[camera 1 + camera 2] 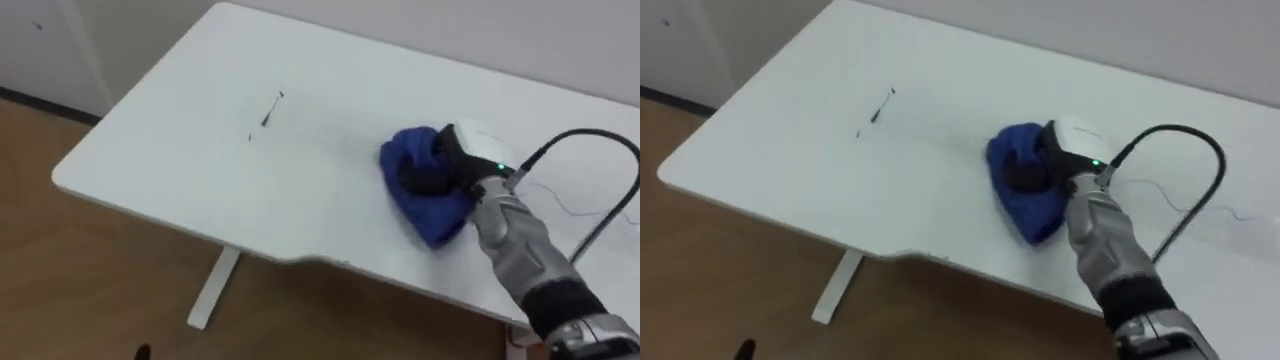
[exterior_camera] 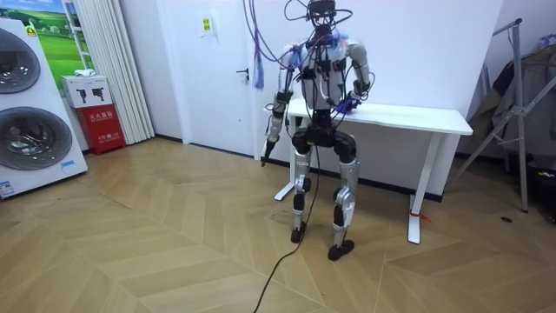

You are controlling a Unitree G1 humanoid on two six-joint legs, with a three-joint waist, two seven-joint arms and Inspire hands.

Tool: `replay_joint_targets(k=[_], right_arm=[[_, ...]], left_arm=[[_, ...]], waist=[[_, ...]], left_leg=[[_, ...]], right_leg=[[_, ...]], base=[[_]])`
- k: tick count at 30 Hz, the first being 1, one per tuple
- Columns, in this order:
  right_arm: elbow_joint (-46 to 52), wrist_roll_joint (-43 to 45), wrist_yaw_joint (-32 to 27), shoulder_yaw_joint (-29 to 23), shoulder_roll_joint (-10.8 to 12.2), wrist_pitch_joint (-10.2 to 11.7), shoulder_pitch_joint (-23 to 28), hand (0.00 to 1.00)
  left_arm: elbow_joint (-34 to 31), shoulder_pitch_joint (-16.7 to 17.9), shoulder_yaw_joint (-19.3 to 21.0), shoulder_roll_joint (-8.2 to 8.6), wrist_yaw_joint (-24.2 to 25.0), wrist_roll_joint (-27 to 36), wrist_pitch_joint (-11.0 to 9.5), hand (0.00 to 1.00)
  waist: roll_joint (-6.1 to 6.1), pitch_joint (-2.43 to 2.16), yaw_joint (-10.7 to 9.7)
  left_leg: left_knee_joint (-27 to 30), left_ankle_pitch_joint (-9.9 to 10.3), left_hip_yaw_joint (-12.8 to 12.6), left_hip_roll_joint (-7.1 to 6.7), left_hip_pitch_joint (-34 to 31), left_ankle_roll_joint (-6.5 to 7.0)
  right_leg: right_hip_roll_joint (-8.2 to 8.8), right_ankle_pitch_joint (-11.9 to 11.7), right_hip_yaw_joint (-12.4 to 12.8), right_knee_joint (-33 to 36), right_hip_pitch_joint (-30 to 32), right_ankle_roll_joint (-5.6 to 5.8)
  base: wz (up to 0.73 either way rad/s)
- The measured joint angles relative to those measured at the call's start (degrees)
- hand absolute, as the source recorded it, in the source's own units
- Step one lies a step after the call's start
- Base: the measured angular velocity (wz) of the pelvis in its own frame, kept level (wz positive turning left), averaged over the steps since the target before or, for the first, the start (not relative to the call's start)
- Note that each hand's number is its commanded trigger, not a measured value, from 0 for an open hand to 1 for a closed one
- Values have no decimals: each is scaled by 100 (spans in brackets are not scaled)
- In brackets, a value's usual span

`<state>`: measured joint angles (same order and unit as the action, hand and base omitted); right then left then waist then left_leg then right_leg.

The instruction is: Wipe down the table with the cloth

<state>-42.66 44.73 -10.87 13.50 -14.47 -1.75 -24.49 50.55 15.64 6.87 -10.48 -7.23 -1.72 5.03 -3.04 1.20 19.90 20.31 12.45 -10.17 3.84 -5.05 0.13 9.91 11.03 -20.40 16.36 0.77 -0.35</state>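
Right hand (image 1: 462,160) lies on top of a blue cloth (image 1: 432,218), its dark fingers (image 1: 418,180) curled down into the bunched fabric and gripping it. The cloth sits under and around the hand on the white tabletop (image 1: 200,160), spilling out past the fingers on the hand's left and towards the near edge. Well to the left of the hand and a little farther back, a few short dark marks (image 1: 266,114) streak the tabletop, apart from the cloth. Just right of the hand, faint thin lines (image 1: 572,207) show on the surface. In the room view the robot stands upright close against the tabletop's long side, and the left hand (image 2: 265,155) hangs at its side below the tabletop's edge; whether its fingers are curled I cannot tell.
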Motion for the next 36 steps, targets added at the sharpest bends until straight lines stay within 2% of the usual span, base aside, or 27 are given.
replay_joint_targets(k=[1, 3, 4, 5, 6, 8, 9, 10, 13, 15, 16, 17, 18, 20, 22, 24, 26, 28, 30, 32, 33, 35, 36], right_arm=[[-5, -48, -111, -121, -2, 73, 136, 100], [-41, -258, -627, -577, 1, 562, 815, 100], [-44, -263, -756, -744, 0, 642, 999, 100], [-45, -350, -970, -1095, -1, 755, 1394, 100], [-45, -475, -1135, -1467, -2, 804, 1755, 100], [-66, -629, -1283, -1901, -46, 811, 2139, 100], [-175, -674, -1318, -2028, -140, 809, 2218, 100], [-223, -699, -1322, -2055, -195, 807, 2228, 100], [-347, -847, -1221, -1962, -364, 616, 1957, 100], [-442, -843, -947, -1733, -397, 224, 1399, 100], [-459, -846, -892, -1659, -407, 117, 1281, 100], [-461, -828, -715, -1434, -417, -136, 978, 100], [-462, -785, -538, -1128, -435, -263, 631, 100], [-463, -611, -324, -668, -434, -282, 130, 100], [-470, -600, -233, -555, -446, -295, -188, 100], [-635, -678, -234, -556, -625, -289, -328, 100], [-849, -715, -238, -587, -695, -296, -344, 100], [-1089, -696, -294, -722, -784, -237, -207, 100], [-1137, -728, -602, -1116, -877, 25, 236, 100], [-1259, -733, -753, -1401, -909, 148, 541, 100], [-1249, -731, -786, -1562, -914, 163, 682, 100], [-1237, -768, -759, -1633, -925, 159, 789, 100], [-1258, -833, -690, -1573, -945, 90, 779, 100]], left_arm=[[-16, 47, 40, -3, -1, -1, 10, 0], [-49, 288, 352, -2, -1, -26, 47, 0], [-53, 324, 464, 0, -1, -55, 47, 0], [-51, 444, 703, -8, -5, -218, 46, 0], [-72, 526, 909, -23, -10, -359, 43, 0], [-115, 636, 1060, -108, -10, -487, 26, 0], [-115, 637, 1113, -143, -8, -539, -4, 0], [-117, 633, 1112, -154, -6, -539, -25, 0], [-139, 502, 997, -132, -1, -479, -101, 0], [-116, 302, 966, -20, 21, -469, -127, 0], [-109, 246, 961, -2, 35, -462, -128, 0], [-51, 174, 857, -6, 59, -453, -129, 0], [16, 139, 769, 5, 98, -451, -127, 0], [4, 138, 637, 7, 172, -443, -124, 0], [5, 140, 574, 24, 209, -378, -105, 0], [5, 225, 578, 13, 289, -332, -8, 0], [-36, 406, 594, 8, 296, -285, 31, 0], [-33, 594, 646, 7, 351, -263, 97, 0], [26, 751, 672, -20, 366, -268, 99, 0], [18, 789, 733, -21, 367, -288, 97, 0], [5, 771, 797, -27, 367, -289, 89, 0], [13, 725, 786, -86, 364, -252, 80, 0], [14, 659, 709, -120, 366, -229, 78, 0]], waist=[[-4, -4, -32], [-32, -37, -444], [-46, -60, -523], [-28, -97, -708], [-46, -147, -900], [-86, -184, -996], [-90, -187, -997], [-83, -188, -996], [1, -183, -930], [78, -162, -728], [81, -168, -693], [81, -166, -617], [58, -150, -499], [33, -90, -480], [-7, -68, -419], [-35, -59, -210], [-38, -62, -205], [-37, -62, -253], [-26, -63, -431], [-17, -64, -561], [2, -54, -566], [-11, -97, -617], [5, -92, -634]], left_leg=[[-45, -4, 75, -52, 14, 5], [-202, -35, 309, -238, 174, 50], [-239, -38, 372, -280, 232, 55], [-288, -42, 516, -369, 337, 63], [-305, -42, 576, -398, 403, 65], [-313, -37, 579, -418, 495, 74], [-313, -25, 582, -423, 554, 90], [-317, -22, 579, -425, 580, 93], [-294, 13, 604, -416, 512, 112], [-265, 8, 425, -346, 363, 98], [-272, -5, 428, -330, 335, 70], [-311, -63, 447, -310, 263, 47], [-378, -126, 455, -292, 235, 33], [-426, -221, 527, -267, 126, -1], [-496, -323, 614, -256, 37, -24], [-504, -370, 745, -253, -51, -25], [-490, -374, 867, -267, -100, -32], [-469, -401, 959, -280, -136, -33], [-496, -399, 1183, -356, -46, -32], [-511, -382, 1247, -375, 73, -13], [-525, -356, 1247, -377, 156, -15], [-550, -333, 1274, -381, 193, -25], [-556, -333, 1274, -379, 265, -25]], right_leg=[[25, -30, -19, -48, -46, 84], [145, -100, -122, -132, -355, 521], [174, -92, -136, -160, -449, 599], [206, -82, -227, -203, -657, 636], [211, -131, -356, -274, -845, 717], [211, -154, -466, -368, -1028, 739], [207, -169, -526, -426, -1104, 757], [206, -176, -526, -446, -1129, 767], [192, -184, -513, -464, -1059, 782], [172, -189, -468, -464, -858, 782], [155, -212, -454, -452, -805, 756], [114, -244, -367, -417, -660, 707], [69, -286, -263, -372, -542, 640], [-9, -328, -242, -385, -416, 571], [-40, -343, -334, -421, -316, 533], [-82, -355, -401, -483, -285, 514], [-89, -355, -503, -494, -300, 514], [-89, -355, -625, -506, -333, 515], [-79, -349, -814, -582, -561, 524], [-77, -344, -827, -597, -732, 532], [-75, -335, -829, -595, -800, 546], [-76, -331, -891, -590, -899, 553], [-75, -330, -891, -579, -945, 554]], base=[[54], [75], [78], [72], [72], [30], [-4], [-11], [-18], [-49], [-34], [-40], [-43], [-14], [21], [28], [34], [37], [48], [34], [8], [-3], [-4]])
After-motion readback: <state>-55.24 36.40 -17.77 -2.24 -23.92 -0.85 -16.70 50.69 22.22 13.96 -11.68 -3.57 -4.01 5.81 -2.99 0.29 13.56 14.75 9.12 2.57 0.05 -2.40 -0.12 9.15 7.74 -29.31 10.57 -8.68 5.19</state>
